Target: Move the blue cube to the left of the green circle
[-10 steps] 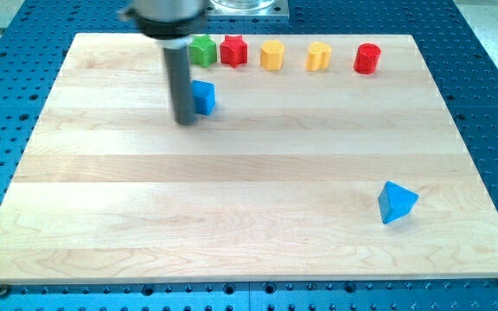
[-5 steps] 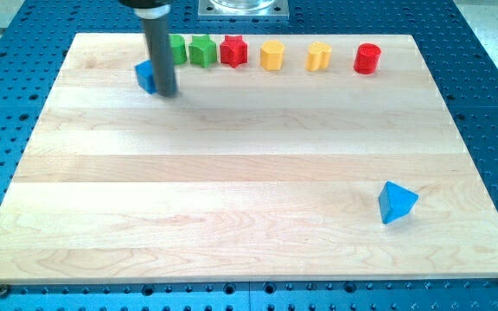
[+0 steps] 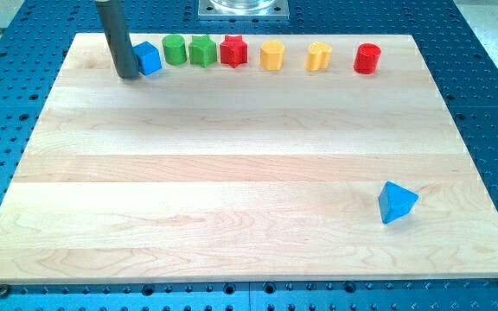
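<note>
The blue cube (image 3: 148, 58) sits near the view's top left of the wooden board (image 3: 249, 164), just left of the green circle (image 3: 175, 49), with a small gap between them. My tip (image 3: 129, 76) rests on the board right at the cube's left side, touching or nearly touching it. The rod rises up out of the view's top.
Right of the green circle runs a row along the top edge: a green star (image 3: 202, 50), a red star (image 3: 233, 51), a yellow hexagon (image 3: 271, 54), a yellow heart (image 3: 318, 55), a red cylinder (image 3: 367, 58). A blue triangle (image 3: 396, 203) lies at the lower right.
The blue cube has slid left and up, from below the green star to beside the green circle. My tip moved from the cube's left, to its right, and now stands at its left again.
</note>
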`<move>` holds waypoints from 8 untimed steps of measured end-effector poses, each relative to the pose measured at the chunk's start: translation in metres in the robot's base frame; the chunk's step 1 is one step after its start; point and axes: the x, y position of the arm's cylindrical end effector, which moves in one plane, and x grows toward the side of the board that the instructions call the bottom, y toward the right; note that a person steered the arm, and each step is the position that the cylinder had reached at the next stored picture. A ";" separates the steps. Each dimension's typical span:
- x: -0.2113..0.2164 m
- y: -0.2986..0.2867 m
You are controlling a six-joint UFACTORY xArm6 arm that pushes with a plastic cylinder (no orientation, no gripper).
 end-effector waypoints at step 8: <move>-0.015 0.029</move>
